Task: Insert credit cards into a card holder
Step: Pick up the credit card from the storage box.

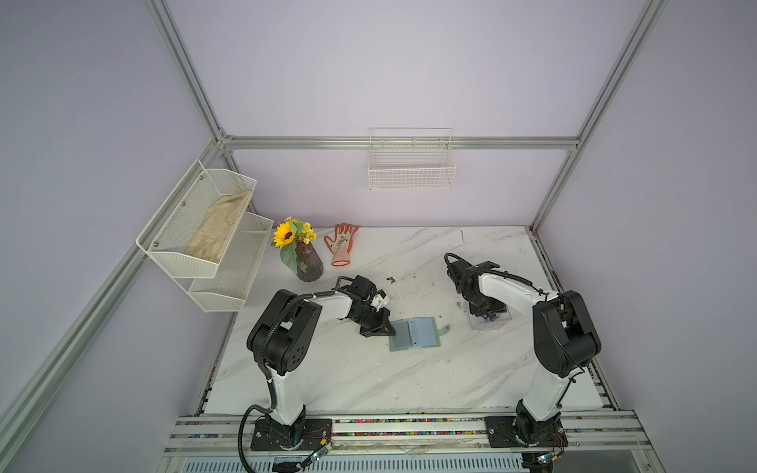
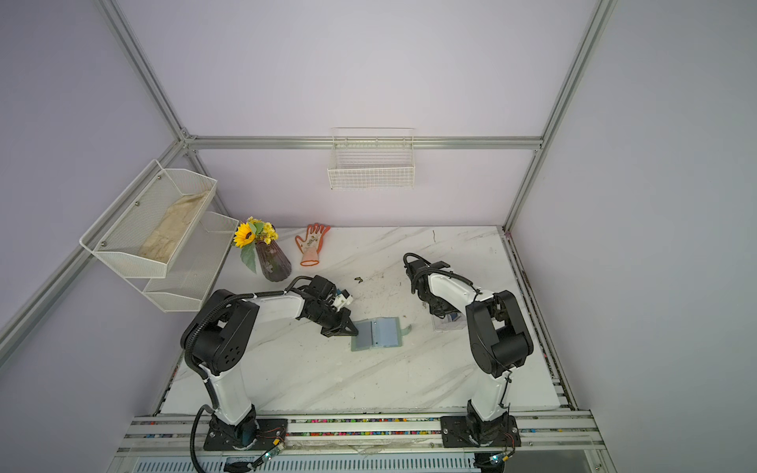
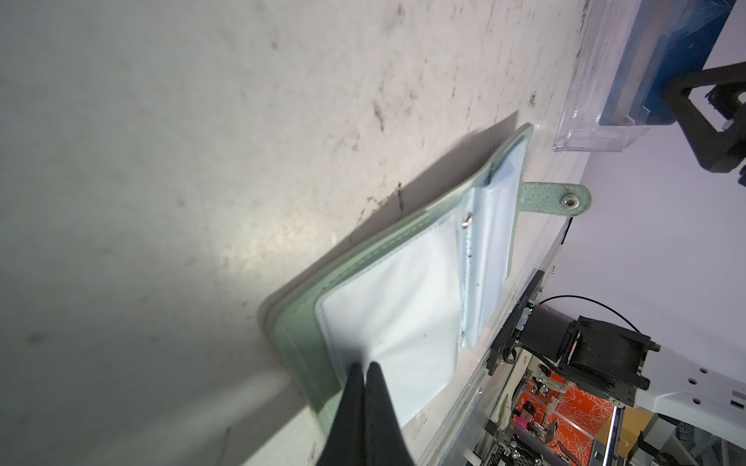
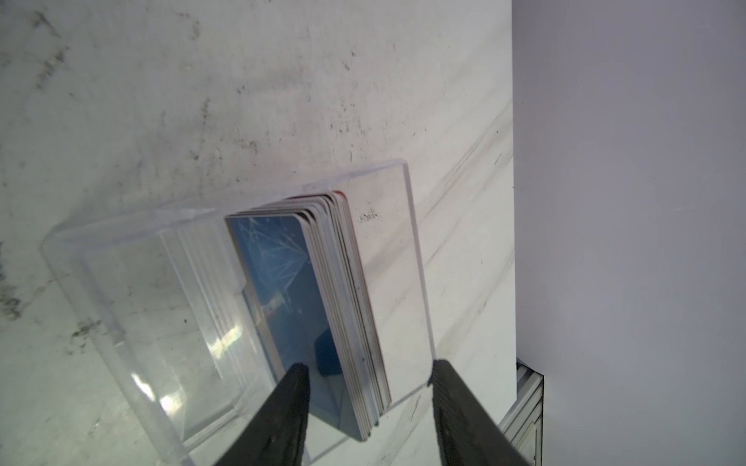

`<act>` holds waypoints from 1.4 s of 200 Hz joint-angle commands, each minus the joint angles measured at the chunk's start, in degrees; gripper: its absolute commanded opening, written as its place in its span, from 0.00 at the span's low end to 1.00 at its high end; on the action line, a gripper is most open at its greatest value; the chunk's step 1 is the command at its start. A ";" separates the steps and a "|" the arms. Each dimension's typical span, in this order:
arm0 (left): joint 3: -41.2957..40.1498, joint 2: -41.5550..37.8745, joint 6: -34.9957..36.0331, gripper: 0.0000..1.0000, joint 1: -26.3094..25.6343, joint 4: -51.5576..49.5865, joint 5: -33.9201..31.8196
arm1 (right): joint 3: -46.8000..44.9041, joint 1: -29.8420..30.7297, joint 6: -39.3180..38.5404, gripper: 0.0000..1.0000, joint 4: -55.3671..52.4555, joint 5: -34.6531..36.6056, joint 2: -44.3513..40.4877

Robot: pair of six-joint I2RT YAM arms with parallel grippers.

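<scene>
Card holder (image 1: pixel 415 332): sage-green, lying open and flat near the middle of the surface (image 1: pixel 368 376), clear sleeves up, snap tab (image 3: pixel 557 199) toward the right edge. The left end effector (image 3: pixel 365 371) is closed tight with its tips on a sleeve at the holder's left edge; whether it pinches a layer cannot be told. Credit cards (image 4: pixel 282 290): upright stack, blue one foremost, in a clear box (image 4: pixel 133 298) near the right edge, with the right end effector (image 4: pixel 371 365) half open, its jaws either side of the stack and touching nothing. Step in hand, by judgement, is picking one card: narrow onto the blue card alone, lift straight, hold the holder pinned.
</scene>
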 commanded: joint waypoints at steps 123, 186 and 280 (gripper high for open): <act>-1.00 4.25 0.93 0.00 -0.30 -6.24 -11.13 | 0.64 -2.52 -5.29 0.51 5.88 -2.98 5.16; -0.82 3.96 0.76 0.00 -0.30 -6.33 -10.94 | 0.01 -3.61 -7.48 0.24 7.36 -6.75 4.34; -0.82 4.08 0.67 0.00 -0.30 -6.33 -10.75 | 0.31 -3.64 -6.45 0.16 5.54 -5.00 3.01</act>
